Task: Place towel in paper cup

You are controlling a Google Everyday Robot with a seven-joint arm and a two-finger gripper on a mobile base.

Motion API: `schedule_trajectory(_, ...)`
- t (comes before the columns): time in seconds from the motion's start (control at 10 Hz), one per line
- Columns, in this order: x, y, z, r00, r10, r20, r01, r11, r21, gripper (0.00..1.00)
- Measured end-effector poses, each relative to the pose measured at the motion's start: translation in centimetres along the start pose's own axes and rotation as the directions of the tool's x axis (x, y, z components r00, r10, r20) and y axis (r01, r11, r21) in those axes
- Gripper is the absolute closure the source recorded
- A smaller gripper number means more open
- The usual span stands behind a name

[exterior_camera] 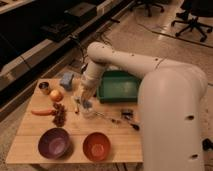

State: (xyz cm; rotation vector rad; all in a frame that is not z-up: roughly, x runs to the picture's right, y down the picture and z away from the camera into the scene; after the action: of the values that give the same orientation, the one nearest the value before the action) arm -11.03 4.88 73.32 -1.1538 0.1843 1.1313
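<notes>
Looking down on the wooden desk (30, 137), I see the white arm (145, 70) reach in from the right and bend down toward the middle of the desk, where the claw (86, 104) hangs directly over a pale paper cup (88, 111). The cup stands near the desk's centre, just left of the green tray (119, 86). A bluish bit, apparently the towel (87, 104), shows at the claw's tip right at the cup's mouth; I cannot tell whether it is inside the cup or only above it, nor whether the claw is grasping it or has released it.

Along the far edge, left of the arm, lies a blue-grey folded cloth (66, 80). At the far-left corner stands a small metal can (44, 88), with an orange-coloured round fruit (56, 95) just beside it. Toward the left edge lies a carrot-like orange item (42, 112), touching or nearly touching a dark cluster of grapes (60, 116).

Along the near edge sit two bowls side by side: a purple bowl (54, 142) toward the left and an orange-red bowl (96, 146) near the middle. Small dark objects (127, 116), too unclear to name, lie right of the cup near the arm's base
</notes>
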Motion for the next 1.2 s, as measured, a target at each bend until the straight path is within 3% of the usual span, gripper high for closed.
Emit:
schedule_trajectory(0.1,-0.1,-0.1,0.1,1.0,-0.002,0.001,0.002,1.0,-0.002,0.98)
schedule_trajectory(0.3,-0.2,-0.2,0.4,1.0,-0.007,-0.002,0.007,1.0,-0.006,0.83)
schedule_trajectory(0.9,-0.4,-0.6,1.0,1.0,-0.019,-0.001,0.019,1.0,-0.019,0.23)
schedule_trajectory(1.2,-0.1,-0.7,1.2,1.0,-0.01,-0.007,0.01,1.0,-0.008,0.2)
